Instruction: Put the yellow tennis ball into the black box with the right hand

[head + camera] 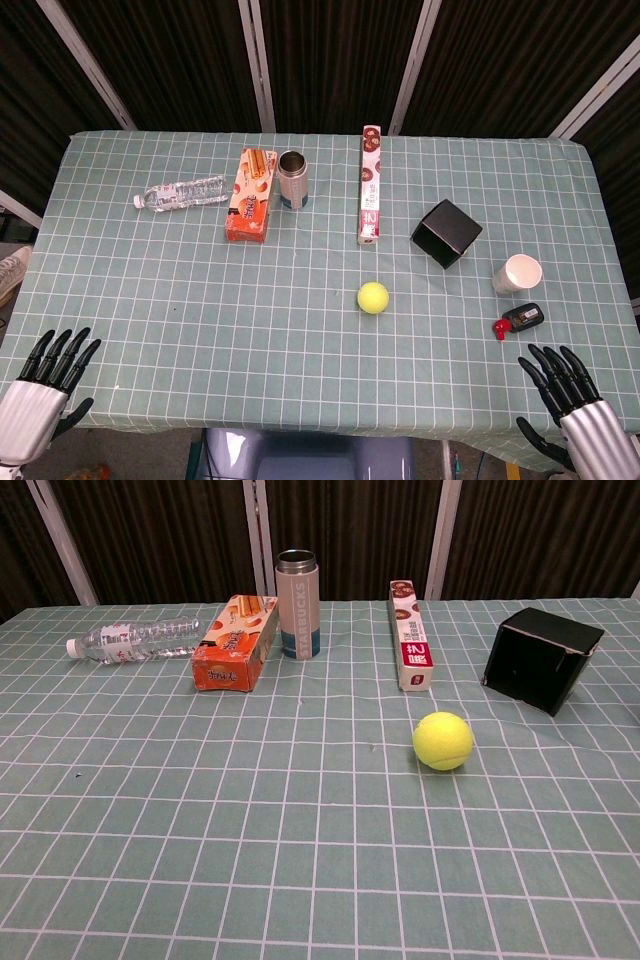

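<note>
The right hand [565, 385] hovers above the near right edge of the table [150, 300], its fingers spread apart and holding nothing. The left hand [55, 365] hovers above the near left corner in the same way, fingers apart and empty. Neither shows in the chest view.

The tennis ball [373, 297] sits alone on the checked cloth, well apart from the right hand, ahead of it and toward the middle. The black box [447, 232] stands beyond the ball and to its right, tilted on an edge with its opening facing toward the near left, as the chest view shows. Between the right hand and the box stand a white cup [517, 274] and a small red and black object [515, 321].

Farther back lie a long narrow carton [370, 185], a steel tumbler [292, 179], an orange snack box [250, 195] and a water bottle [180, 192].

The task seems to be at its start: the reach has not yet begun. The next move calls for the right hand to travel forward and inward to the ball, passing clear of the small object and the cup, and to close around a ball that may roll at a touch.
</note>
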Tool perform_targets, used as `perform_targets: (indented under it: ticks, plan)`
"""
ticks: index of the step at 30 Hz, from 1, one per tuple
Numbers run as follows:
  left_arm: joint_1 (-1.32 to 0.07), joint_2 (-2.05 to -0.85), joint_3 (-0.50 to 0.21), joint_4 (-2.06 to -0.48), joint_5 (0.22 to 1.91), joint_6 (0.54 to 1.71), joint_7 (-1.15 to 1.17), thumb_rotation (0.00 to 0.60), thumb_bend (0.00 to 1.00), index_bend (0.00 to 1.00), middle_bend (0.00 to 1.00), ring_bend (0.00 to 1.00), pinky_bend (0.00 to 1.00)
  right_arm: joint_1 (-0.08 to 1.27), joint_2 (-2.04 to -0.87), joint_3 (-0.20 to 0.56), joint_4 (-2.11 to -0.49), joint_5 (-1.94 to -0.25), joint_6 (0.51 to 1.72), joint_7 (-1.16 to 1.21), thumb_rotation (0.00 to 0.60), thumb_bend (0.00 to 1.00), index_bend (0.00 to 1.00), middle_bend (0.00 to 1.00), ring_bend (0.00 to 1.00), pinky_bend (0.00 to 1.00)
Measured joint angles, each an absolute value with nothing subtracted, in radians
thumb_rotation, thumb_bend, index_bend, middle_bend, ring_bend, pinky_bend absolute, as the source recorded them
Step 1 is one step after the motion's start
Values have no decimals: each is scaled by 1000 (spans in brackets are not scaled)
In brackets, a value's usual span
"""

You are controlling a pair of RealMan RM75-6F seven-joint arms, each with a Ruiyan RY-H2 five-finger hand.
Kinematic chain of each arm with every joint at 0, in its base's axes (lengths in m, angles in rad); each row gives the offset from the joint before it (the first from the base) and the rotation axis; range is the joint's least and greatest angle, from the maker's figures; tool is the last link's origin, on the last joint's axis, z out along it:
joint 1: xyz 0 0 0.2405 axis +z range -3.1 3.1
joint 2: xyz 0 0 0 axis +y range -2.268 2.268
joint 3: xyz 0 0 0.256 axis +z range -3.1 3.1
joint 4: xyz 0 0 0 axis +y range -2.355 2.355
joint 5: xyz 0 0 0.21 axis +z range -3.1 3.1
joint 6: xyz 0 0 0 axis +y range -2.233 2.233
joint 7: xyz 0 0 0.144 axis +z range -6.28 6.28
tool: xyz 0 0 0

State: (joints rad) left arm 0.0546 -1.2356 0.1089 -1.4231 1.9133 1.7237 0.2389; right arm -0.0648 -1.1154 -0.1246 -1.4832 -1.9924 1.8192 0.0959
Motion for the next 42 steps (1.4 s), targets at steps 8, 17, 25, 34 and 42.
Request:
perform_targets:
  ticks: [8, 17, 25, 34, 42]
  plan:
    - [41, -1243, 100, -1437, 1895, 1686, 264, 600, 153, 0, 0, 0, 40, -49, -1143, -118, -1484, -1993, 1802, 101, 600, 306, 25, 116, 116, 280]
    - [12, -1261, 72, -1464, 1859, 1636, 310, 600, 154, 0, 0, 0, 40, 28, -1184, -152, -1526, -1977, 1684, 366, 600, 355, 145, 262, 255, 420]
    - [3, -1268, 71, -1466, 1863, 1626, 336, 600, 153, 0, 0, 0, 40, 211, -1185, -180, -1673, -1868, 1345, 762, 600, 392, 145, 264, 256, 390]
    - [-9, -1272, 48, -1481, 1791, 1580, 349, 600, 153, 0, 0, 0, 40, 417, -1257, -127, -1768, -1641, 1004, 1054, 600, 433, 145, 264, 243, 363]
    - [-25, -1276, 33, -1491, 1743, 1536, 366, 600, 153, 0, 0, 0, 40, 493, -1382, -31, -1736, -1464, 871, 1133, 600, 468, 142, 244, 192, 349]
